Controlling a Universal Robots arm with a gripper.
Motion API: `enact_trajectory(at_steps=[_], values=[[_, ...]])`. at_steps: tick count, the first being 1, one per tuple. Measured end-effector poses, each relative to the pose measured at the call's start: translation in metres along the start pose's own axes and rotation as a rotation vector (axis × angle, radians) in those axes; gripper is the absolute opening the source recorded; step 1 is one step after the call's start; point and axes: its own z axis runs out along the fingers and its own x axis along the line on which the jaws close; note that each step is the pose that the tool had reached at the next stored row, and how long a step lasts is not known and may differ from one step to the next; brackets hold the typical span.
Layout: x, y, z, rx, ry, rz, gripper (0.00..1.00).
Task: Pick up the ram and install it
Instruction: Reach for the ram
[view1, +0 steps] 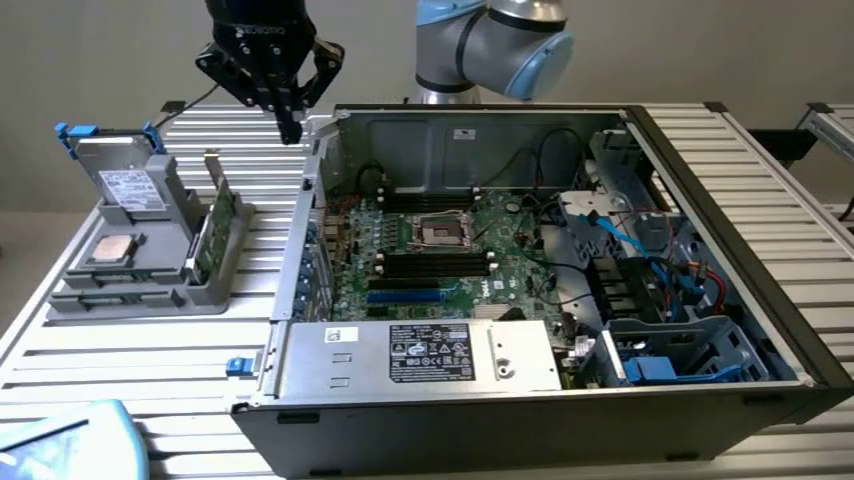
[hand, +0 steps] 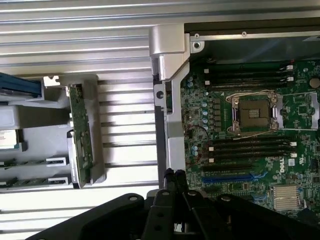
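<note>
Slatted table (view1: 134, 350), closed fingers (view1: 288, 122) near case (view1: 534, 430)

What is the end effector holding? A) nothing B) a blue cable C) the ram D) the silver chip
A: the end effector hangs in the air beside the case with its fingers shut together and nothing between them, while the ram lies in the tray.

Ribbed bare-metal table (view1: 134, 372), matt grey plastic tray (view1: 187, 300)
</note>
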Motion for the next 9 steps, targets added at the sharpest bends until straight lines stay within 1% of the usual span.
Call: enact_trajectory(at_steps=[9], values=[[0.041, -0.0027, -0.0002, 0.0, 0.0, 0.0, 0.11]])
